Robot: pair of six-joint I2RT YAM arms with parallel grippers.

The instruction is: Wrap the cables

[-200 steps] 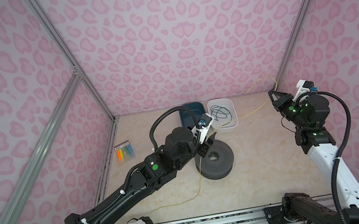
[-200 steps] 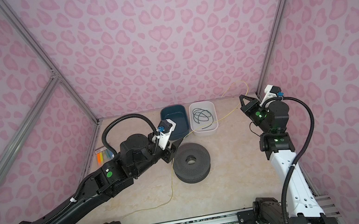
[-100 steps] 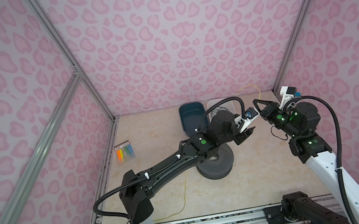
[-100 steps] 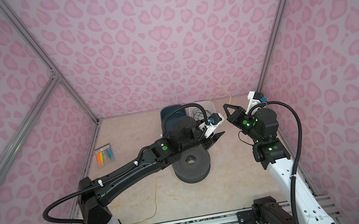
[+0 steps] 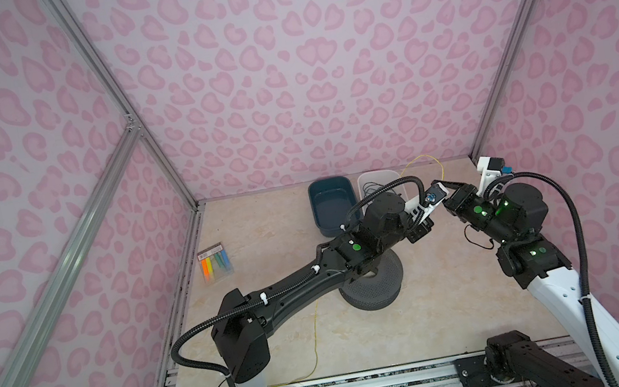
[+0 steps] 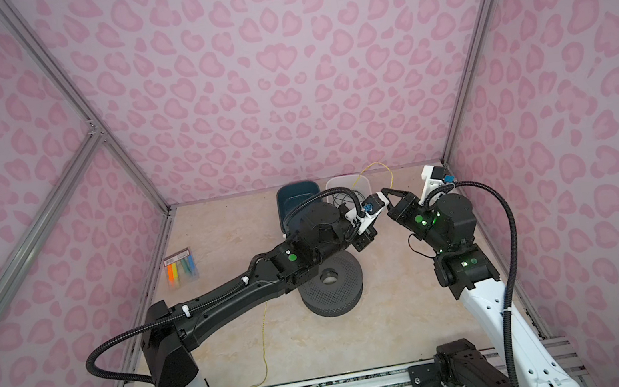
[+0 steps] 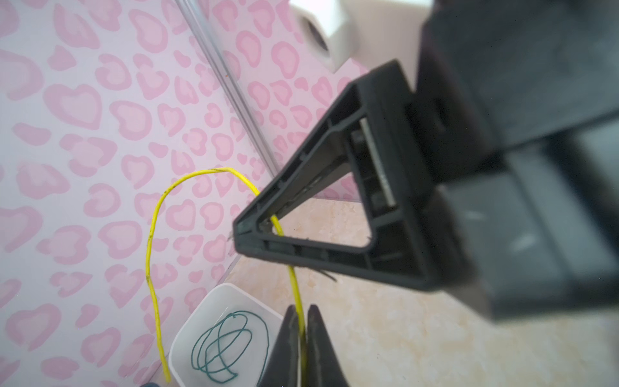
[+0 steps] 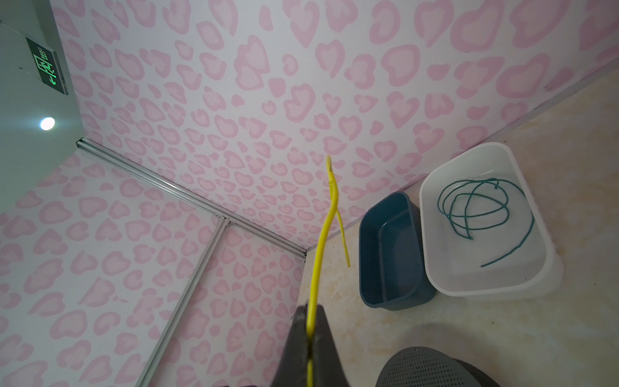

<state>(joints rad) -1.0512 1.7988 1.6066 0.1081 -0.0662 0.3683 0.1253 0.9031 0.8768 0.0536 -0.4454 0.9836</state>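
The cable is one thin yellow wire (image 7: 152,234). It arcs up against the back wall (image 5: 420,158) and trails over the floor towards the front rail (image 5: 316,340). My left gripper (image 7: 301,310) is shut on the wire, which runs up between its black fingertips. Just beyond it the wire passes through the tip of my right gripper (image 5: 438,183), which shows in both top views (image 6: 384,191). In the right wrist view the right gripper (image 8: 310,308) is shut on the same wire (image 8: 323,231). The left arm reaches across the middle, so both grippers meet at the back right.
A grey perforated spool (image 5: 376,280) lies under the left forearm. Behind it stand a dark blue bin (image 5: 333,207) and a white bin (image 8: 502,291) holding a coiled green cord (image 8: 475,204). A packet of coloured ties (image 5: 215,262) lies by the left wall.
The left arm swung right across the spool to the right gripper and its jaws closed on the yellow wire. The right gripper moved inward to the left, still shut on the wire.
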